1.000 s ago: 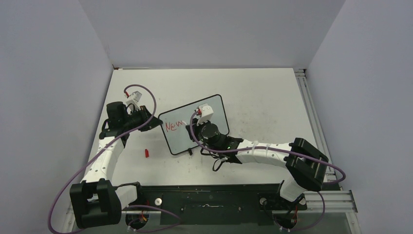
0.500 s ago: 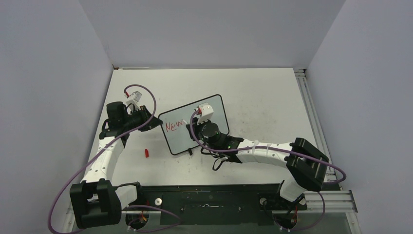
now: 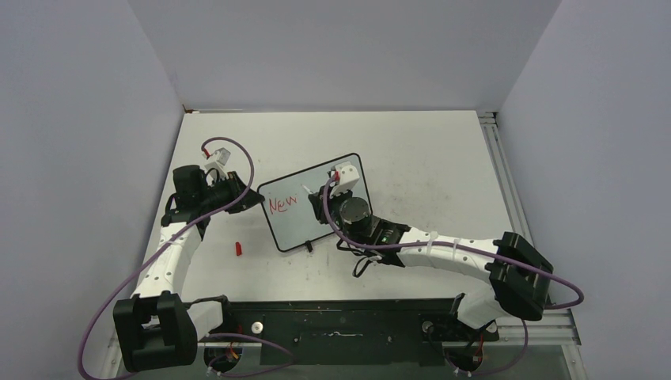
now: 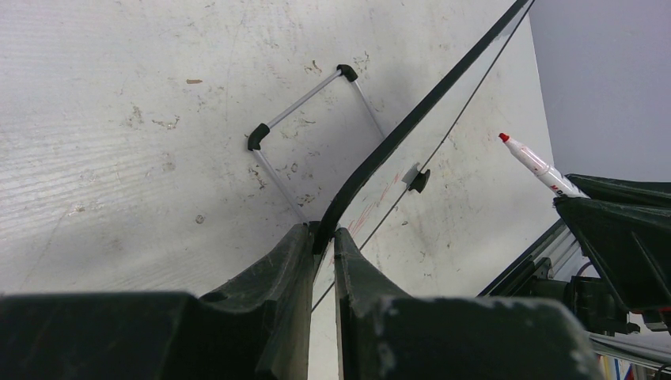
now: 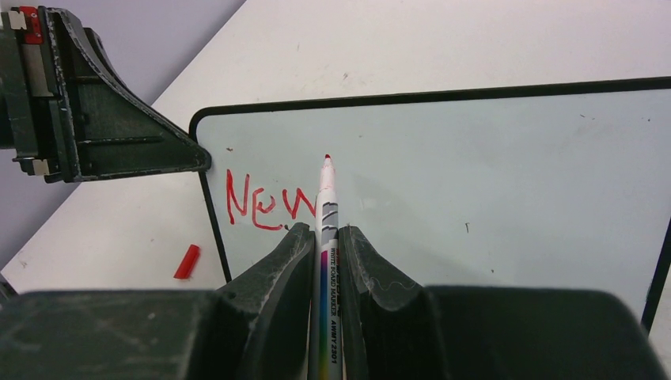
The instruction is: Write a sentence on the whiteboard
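Your left claw (image 4: 324, 229) is pinched tight on the edge of the whiteboard (image 5: 490, 182). Your right claw (image 5: 324, 237) grips a marker (image 5: 326, 198), its red tip poking ahead of the fingers over the board. The sentence (image 5: 265, 204) reads just "New", immediately left of that tip. A red cap (image 5: 187, 261) lies on the tabletop (image 5: 475, 47), farther left.

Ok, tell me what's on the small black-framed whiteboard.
Red handwritten "New" near the whiteboard's left edge; no other writing shows. The red-tipped marker and right gripper hide its near strip.
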Tool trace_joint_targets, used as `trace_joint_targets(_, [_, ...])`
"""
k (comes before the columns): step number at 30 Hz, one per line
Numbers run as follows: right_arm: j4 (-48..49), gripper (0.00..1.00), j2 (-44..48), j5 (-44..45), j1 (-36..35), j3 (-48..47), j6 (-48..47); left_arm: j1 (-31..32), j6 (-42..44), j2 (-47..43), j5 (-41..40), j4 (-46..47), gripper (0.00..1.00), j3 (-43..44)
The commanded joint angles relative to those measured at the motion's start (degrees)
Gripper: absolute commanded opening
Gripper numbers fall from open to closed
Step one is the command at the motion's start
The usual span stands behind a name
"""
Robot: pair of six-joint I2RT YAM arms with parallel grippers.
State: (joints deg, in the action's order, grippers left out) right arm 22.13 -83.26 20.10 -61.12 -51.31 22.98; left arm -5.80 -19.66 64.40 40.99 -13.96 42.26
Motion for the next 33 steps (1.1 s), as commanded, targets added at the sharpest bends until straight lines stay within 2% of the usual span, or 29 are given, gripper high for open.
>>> trace_joint_targets(1, [1.4, 0.05, -0.6, 1.6, 0.9, -1.1, -1.1, -0.2, 0.4, -1.2, 0.4, 0.9, 0.1, 1.3])
trace_joint_targets(20, [4.8, 0.05, -4.7, -1.5, 3.0, -2.4, -1.8, -0.2, 0.5, -0.4, 0.5, 0.9, 0.1, 1.4])
trace_joint_targets(33, [4.7, 0.05, -5.1, -0.7, 3.0, 0.1, -0.6, -0.2, 0.5, -0.6, 0.5, 0.9, 0.1, 1.4])
